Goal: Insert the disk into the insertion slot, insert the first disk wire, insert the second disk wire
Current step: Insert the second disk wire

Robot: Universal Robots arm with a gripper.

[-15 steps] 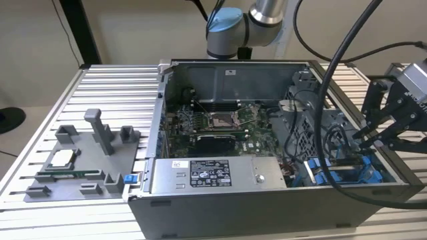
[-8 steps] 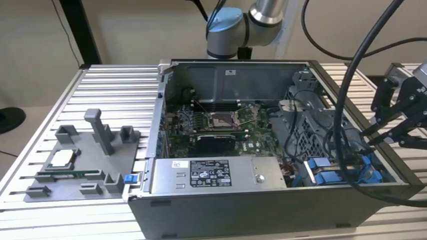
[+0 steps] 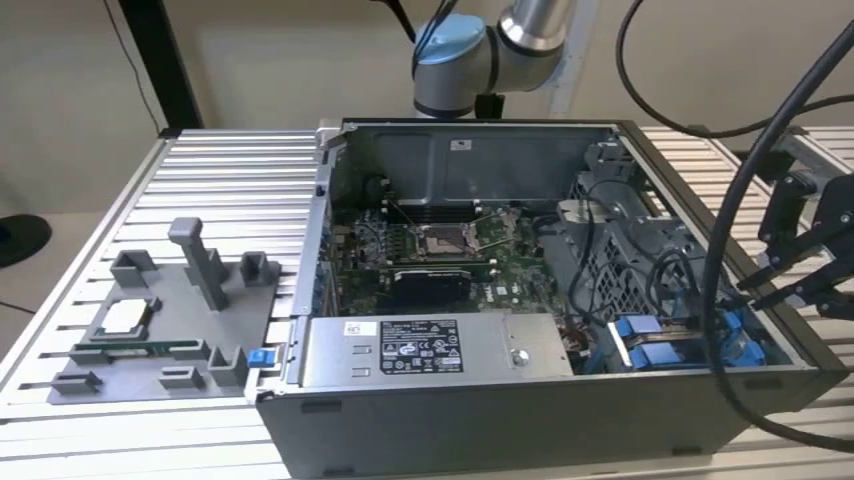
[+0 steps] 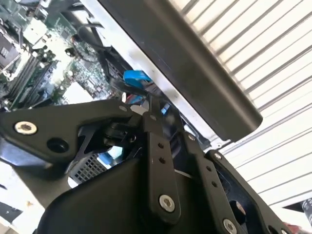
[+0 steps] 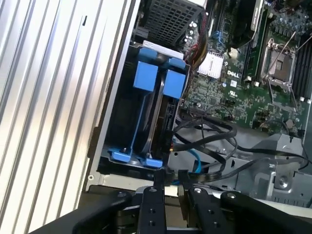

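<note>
The disk (image 5: pixel 161 105) stands on edge in its blue carrier (image 5: pixel 146 78), seated in the insertion slot (image 5: pixel 122 126) at the case corner; in the exterior view the carrier (image 3: pixel 647 345) shows at the case's lower right. My gripper (image 5: pixel 170 178) hovers just off the slot's end, its fingers (image 5: pixel 152 195) nearly together on the dark connector of a black disk wire (image 5: pixel 204 146) that loops over from the motherboard side. In the second wrist view my gripper (image 4: pixel 148 109) is just short of a blue tab (image 4: pixel 135 77). In the exterior view my gripper (image 3: pixel 750 288) hangs over the case's right wall.
A grey labelled power-supply box (image 3: pixel 414 350) lies along the case front, with the motherboard (image 3: pixel 427 250) behind it. A grey fixture plate (image 3: pixel 160 320) with upright pegs sits on the ribbed table at the exterior view's left. Thick black cables (image 3: pixel 727 230) hang by the arm.
</note>
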